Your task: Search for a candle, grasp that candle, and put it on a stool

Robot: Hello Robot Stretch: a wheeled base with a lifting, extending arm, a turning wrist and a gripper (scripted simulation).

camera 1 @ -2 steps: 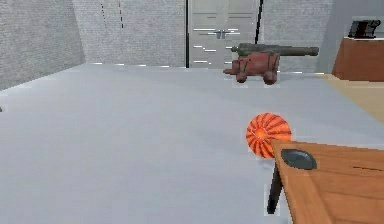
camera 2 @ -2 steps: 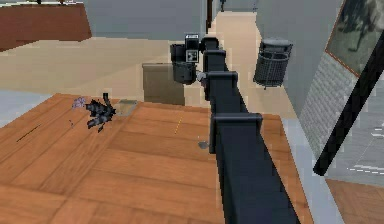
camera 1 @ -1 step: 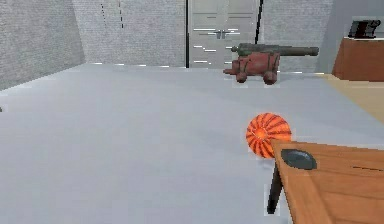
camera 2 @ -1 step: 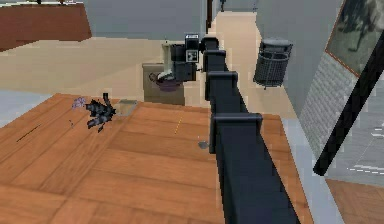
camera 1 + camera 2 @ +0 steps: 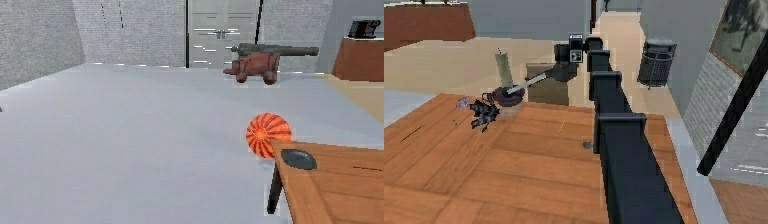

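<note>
Base is parked alongside the wooden worktop, with the arm run out across it. My read is that the long extension is there because the target sits at the worktop's far edge.

- Candle: a pale upright cylinder, which I take for the task's thing. It stands at the far edge, at the arm side view's left of the arm, just above a dark round dish. I cannot tell whether it rests in the dish or behind it.
- Gripper: angled off the arm's end toward the dish and the candle's foot, probably to take the candle low. I cannot tell whether the fingers are spread or pressed together, whether they touch anything, or whether they hold anything.
- A small dark cluster of bits lies just beside the dish. It is a snag risk if the wrist swings that way.
- A dark bin stands on the floor beyond, well apart from the arm.
- Forward view: an orange striped ball lies just off the worktop's corner.

Judgement: this is the grasp step, with the lift unconfirmed. After that comes a drive to find a stool.
</note>
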